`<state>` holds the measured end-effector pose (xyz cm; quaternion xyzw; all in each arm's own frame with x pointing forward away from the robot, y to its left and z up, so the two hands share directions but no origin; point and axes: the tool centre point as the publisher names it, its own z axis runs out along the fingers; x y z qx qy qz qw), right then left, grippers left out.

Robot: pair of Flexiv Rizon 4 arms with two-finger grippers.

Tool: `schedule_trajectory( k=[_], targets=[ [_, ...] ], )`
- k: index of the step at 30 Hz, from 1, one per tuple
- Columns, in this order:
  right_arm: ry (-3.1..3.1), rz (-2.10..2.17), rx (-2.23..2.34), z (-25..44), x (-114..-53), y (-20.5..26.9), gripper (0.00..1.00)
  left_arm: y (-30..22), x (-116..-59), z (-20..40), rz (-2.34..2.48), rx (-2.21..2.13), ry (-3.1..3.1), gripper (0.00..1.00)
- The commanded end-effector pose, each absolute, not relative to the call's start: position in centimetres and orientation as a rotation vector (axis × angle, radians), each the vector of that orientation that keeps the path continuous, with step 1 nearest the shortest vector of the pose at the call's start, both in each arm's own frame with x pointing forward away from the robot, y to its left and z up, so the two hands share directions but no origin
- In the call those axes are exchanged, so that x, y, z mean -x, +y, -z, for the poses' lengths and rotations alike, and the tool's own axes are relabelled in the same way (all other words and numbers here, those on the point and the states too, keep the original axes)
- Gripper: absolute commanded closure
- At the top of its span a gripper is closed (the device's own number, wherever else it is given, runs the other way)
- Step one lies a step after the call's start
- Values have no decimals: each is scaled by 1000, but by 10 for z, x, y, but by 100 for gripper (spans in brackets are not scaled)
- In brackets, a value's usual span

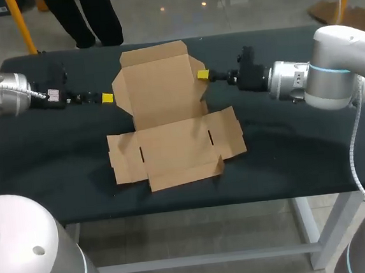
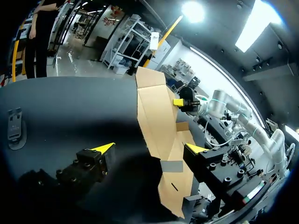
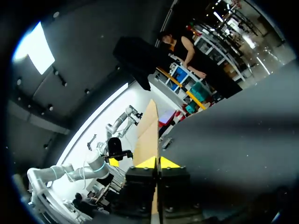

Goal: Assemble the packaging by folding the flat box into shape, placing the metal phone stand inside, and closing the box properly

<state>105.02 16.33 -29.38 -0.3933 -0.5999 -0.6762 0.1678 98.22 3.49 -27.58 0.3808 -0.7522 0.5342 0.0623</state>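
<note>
Nearest us on the dark surface (image 1: pixel 57 160) lies the cardboard box (image 1: pixel 170 144), unfolded. Its short near flap points toward us. Behind that is the wide middle panel with two slots and a side flap at each end.

Further back, the lid panel with its small corner flaps extends away from us. In the left wrist view the box (image 2: pixel 156 116) rises a little above the far line of the surface (image 2: pixel 70 102), so we note the lid panel as seemingly tilted up. We cannot tell by how much.

The two grippers flank that lid panel. The left gripper (image 1: pixel 107 98) sits just beside the panel's left edge, with a small gap showing. Its own view shows the left gripper (image 2: pixel 150 149) spread wide with nothing held, the box edge ahead of and between the fingers. A flat grey slotted piece (image 2: pixel 14 128) lies on the surface off to one side of this gripper. We cannot tell what it is.

The right gripper (image 1: pixel 203 75) meets the panel's right edge. In its own view the right gripper (image 3: pixel 158 162) is nearly closed, and the box (image 3: pixel 150 126), seen edge-on, runs down between the two yellow tips, so it is pinching the cardboard. The surface (image 3: pixel 233 121) spreads beside it. Each wrist view also shows the opposite gripper beyond the cardboard: right gripper (image 2: pixel 180 101), left gripper (image 3: pixel 113 161).
</note>
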Motion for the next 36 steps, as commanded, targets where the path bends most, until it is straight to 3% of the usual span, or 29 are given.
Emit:
schedule_trajectory(
  k=[1, 11, 17, 21, 30, 36],
  targets=[
    [-1686, 2007, 1125, 295, -1050, 165, 100, 25, -999, 283, -1647, -1092, -2267, 0],
    [-1670, 2074, 1071, 290, -1050, 169, 100, 5, -1013, 288, -1689, -958, -2253, 0],
    [-1665, 2098, 1057, 286, -1050, 171, 100, -3, -1017, 287, -1723, -884, -2239, 18],
    [-1662, 2115, 1051, 284, -1050, 173, 100, -8, -1018, 286, -1752, -837, -2220, 36],
    [-1658, 2123, 1045, 282, -1051, 174, 100, -19, -1021, 283, -1780, -763, -2195, 53],
    [-1656, 2133, 1041, 279, -1050, 174, 100, -24, -1021, 279, -1810, -717, -2174, 56]
  ],
)
